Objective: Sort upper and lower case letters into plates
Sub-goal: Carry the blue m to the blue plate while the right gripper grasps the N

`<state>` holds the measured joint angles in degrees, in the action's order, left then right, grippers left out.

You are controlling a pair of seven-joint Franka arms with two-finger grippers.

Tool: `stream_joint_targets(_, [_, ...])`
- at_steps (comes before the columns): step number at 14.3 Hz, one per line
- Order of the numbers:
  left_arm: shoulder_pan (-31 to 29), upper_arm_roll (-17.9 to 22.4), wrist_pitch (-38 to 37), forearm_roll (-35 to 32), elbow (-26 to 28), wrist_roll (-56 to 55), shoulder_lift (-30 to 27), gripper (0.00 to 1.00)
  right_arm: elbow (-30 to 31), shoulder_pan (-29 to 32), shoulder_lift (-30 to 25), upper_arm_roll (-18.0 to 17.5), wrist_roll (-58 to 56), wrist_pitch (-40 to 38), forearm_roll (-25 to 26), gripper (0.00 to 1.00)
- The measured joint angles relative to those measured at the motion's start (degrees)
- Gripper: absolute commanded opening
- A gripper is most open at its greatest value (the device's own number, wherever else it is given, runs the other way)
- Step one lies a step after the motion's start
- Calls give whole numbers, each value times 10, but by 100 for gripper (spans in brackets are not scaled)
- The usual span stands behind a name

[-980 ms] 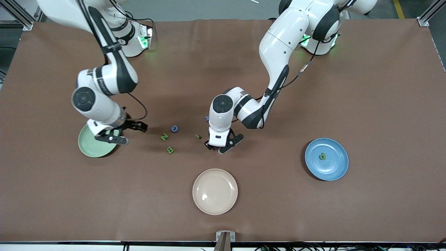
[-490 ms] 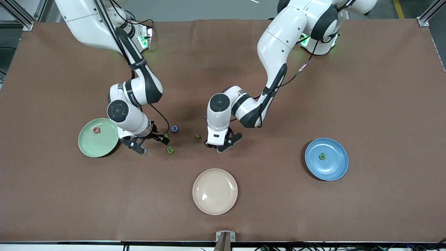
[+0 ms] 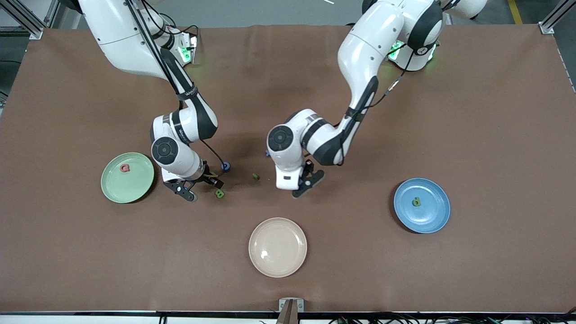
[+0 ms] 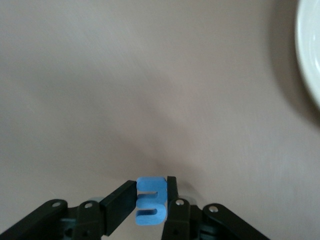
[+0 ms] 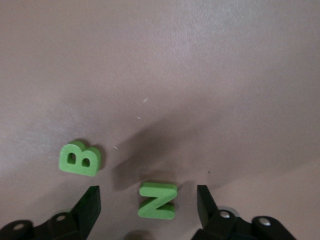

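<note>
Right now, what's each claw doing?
Left gripper shut on blue letter. Right gripper open around green N, green B beside. Nothing blocking.

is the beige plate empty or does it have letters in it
Empty. In the front view the beige plate shows only bare surface, while the green plate holds a pink-red letter.

The left pincer grips a blue letter above the brown table.

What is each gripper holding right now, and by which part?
The left gripper pinches a small blue letter by its two flat side edges. The right gripper holds nothing; its open fingers straddle the green N on the table.
</note>
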<state>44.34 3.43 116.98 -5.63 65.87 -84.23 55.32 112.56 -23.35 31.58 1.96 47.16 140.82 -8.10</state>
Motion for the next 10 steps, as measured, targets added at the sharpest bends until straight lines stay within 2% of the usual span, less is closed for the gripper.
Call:
stream_joint_targets(3, [-63, 2, -9, -7, 45, 44, -55, 1, 8, -4, 2, 0, 0, 0, 0, 67])
stream_joint_targets(4, [-88, 2, -9, -7, 71, 74, -78, 1, 10, -4, 2, 0, 0, 0, 0, 62])
stream_joint_targets(8, [-200, 2, 41, -8, 229, 215, -187, 2, 11, -5, 2, 0, 0, 1, 0, 36])
stream_joint_targets(10, [-254, 1, 64, -8, 287, 269, -213, 2, 9, -6, 1, 0, 0, 2, -1, 22])
